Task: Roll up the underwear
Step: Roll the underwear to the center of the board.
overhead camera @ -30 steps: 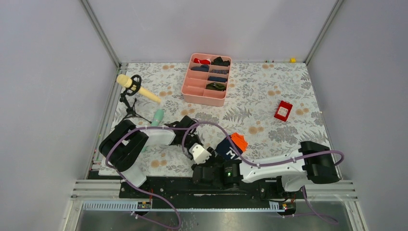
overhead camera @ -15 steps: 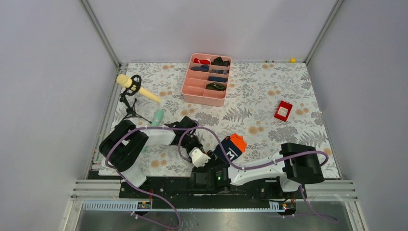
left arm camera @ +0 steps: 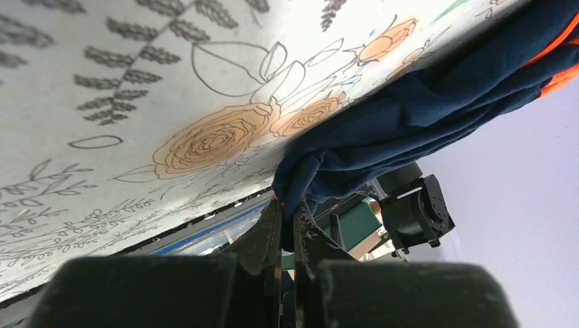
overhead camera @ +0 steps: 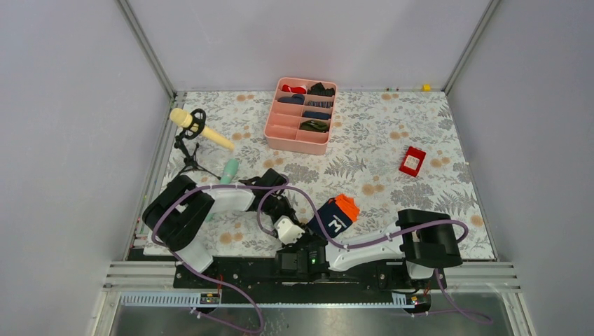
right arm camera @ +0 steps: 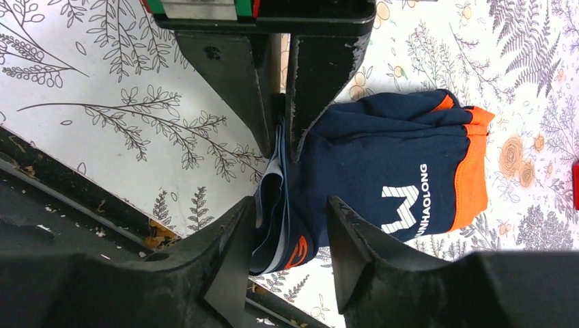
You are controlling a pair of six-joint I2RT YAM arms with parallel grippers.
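Plain pale grey walls (overhead camera: 70, 105), aluminium corner posts (overhead camera: 145, 47), table (overhead camera: 392, 133) covered in grey floral-print cloth, soft even light

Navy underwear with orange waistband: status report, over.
Left gripper shut on edge of dark navy, orange-banded cloth underwear. Right gripper open, astride same edge. Pink plastic divided tray far back, not in the way.

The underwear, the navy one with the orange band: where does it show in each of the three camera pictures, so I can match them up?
Top external: the underwear lies low in the picture, just right of centre.
Left wrist: the underwear hangs from the upper right corner down to the centre.
Right wrist: the underwear fills the centre and right.
Shared landmark: its orange waistband, visible in all three views.
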